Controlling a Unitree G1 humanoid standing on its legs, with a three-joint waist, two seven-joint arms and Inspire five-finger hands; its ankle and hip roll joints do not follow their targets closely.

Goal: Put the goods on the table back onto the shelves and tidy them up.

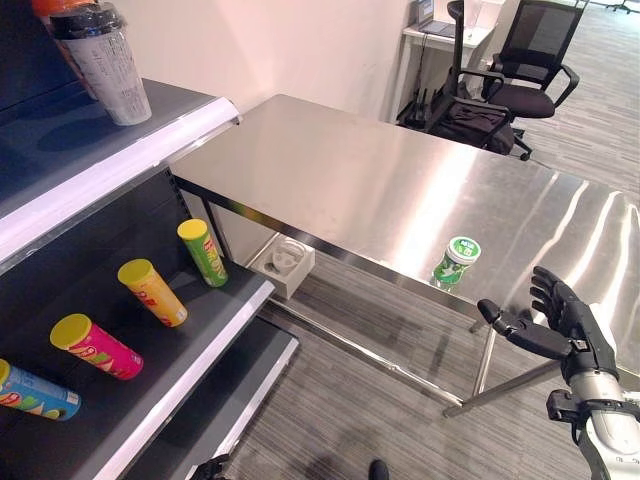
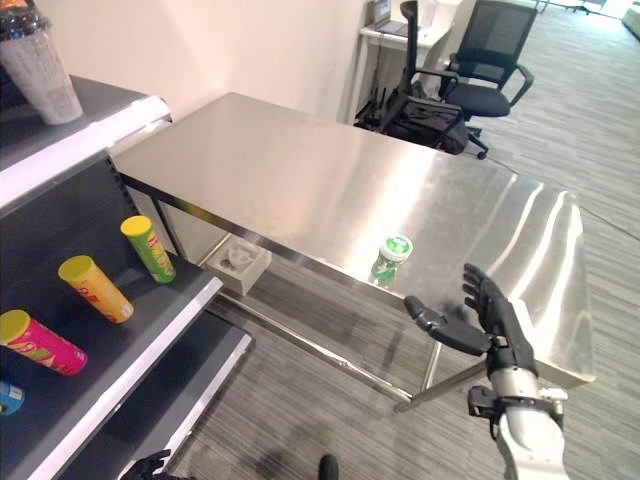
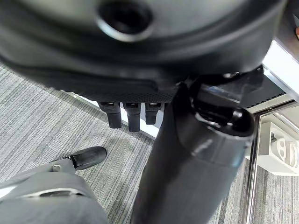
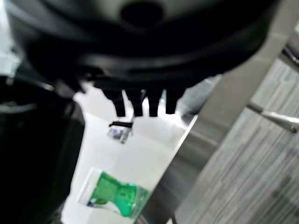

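An office: grey carpet (image 1: 400,400), swivel chairs (image 1: 520,70), a desk (image 1: 445,38).

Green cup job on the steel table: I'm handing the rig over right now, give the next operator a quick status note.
Right robot hand: open, thumb out, holding nothing, raised at the near edge of the shiny steel table, beside the cup but apart from it.
Left robot hand: hangs low over the grey carpet, fingers straight, holding nothing.
Green plastic cup with a white-and-green lid: upright near the table's front edge.
Done: four yellow-lidded snack tubes stand on the dark middle shelf; a clear tumbler with a dark lid stands on the upper shelf.
Left: grasp the cup, shelve it, tidy the tubes.
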